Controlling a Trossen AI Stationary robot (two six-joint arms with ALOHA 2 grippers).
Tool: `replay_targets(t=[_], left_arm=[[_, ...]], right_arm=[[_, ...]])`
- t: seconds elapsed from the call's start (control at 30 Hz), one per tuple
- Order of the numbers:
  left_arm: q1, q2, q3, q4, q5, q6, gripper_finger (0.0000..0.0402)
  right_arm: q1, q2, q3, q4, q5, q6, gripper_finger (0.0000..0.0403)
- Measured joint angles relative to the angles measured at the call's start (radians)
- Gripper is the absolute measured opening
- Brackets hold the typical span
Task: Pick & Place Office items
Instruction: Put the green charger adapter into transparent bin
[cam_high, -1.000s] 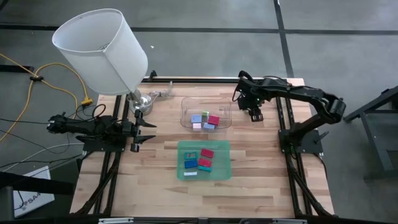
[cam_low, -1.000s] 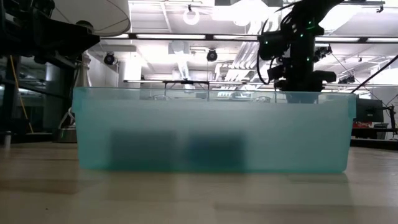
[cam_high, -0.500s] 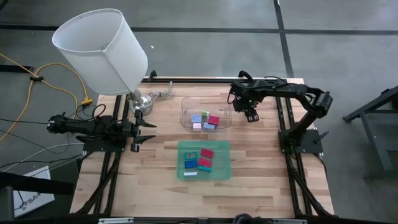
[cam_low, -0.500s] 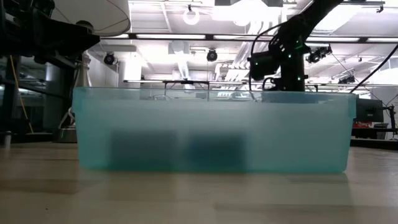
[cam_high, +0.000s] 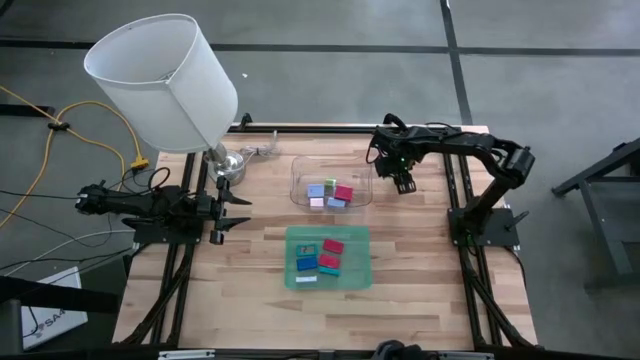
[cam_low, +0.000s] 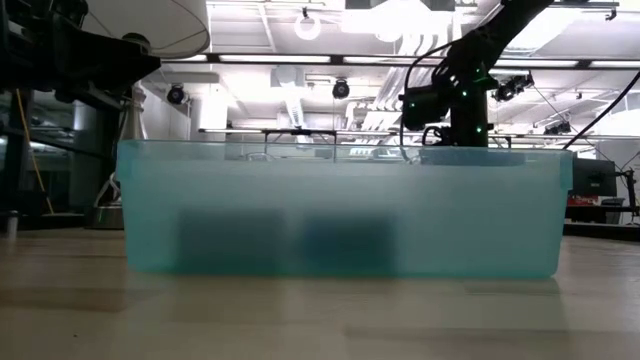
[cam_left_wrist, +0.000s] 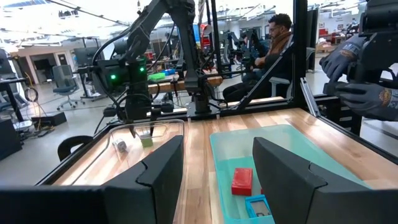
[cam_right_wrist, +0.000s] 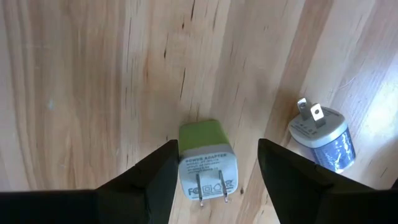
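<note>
Small coloured blocks lie in two trays. The clear tray (cam_high: 295, 175) holds a red block (cam_high: 343, 193) and pale ones. The green tray (cam_high: 288, 260) holds red (cam_high: 333, 245), blue (cam_high: 306, 264) and teal blocks. My right gripper (cam_high: 402, 185) hovers right of the clear tray, pointing down, open. Its fingers stand on either side of a green-and-white plug adapter (cam_right_wrist: 205, 158) that lies flat on the table. A blue-and-white adapter (cam_right_wrist: 320, 137) lies beside it. My left gripper (cam_high: 240, 211) waits open at the table's left edge.
A lamp with a large white shade (cam_high: 165, 80) stands on its metal base (cam_high: 230, 165) at the far left corner. Bare wood lies around both trays. In the left wrist view a person (cam_left_wrist: 277, 37) sits beyond the table's right side.
My right gripper has moved a little toward the table's left, closer to the clear tray, then kept still. The blocks and trays have stayed where they were.
</note>
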Motion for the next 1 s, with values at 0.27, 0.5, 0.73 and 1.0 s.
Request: replay_targets(t=[0.27,0.5,0.73,1.0], left_arm=[[0.0,0.0,0.0,0.0,0.0,0.0,0.0186],[0.0,0.0,0.0,0.0,0.0,0.0,0.0186],[0.0,0.0,0.0,0.0,0.0,0.0,0.0186],[0.0,0.0,0.0,0.0,0.0,0.0,0.0186]], right_arm=[[0.0,0.0,0.0,-0.006,0.0,0.0,0.0207],[-0.011,0.0,0.0,-0.034,-0.015,0.001,0.0207],[-0.022,0.0,0.0,-0.037,-0.041,0.008,0.0207],[-0.033,0.046,-0.002,-0.037,-0.034,0.011,0.0207]])
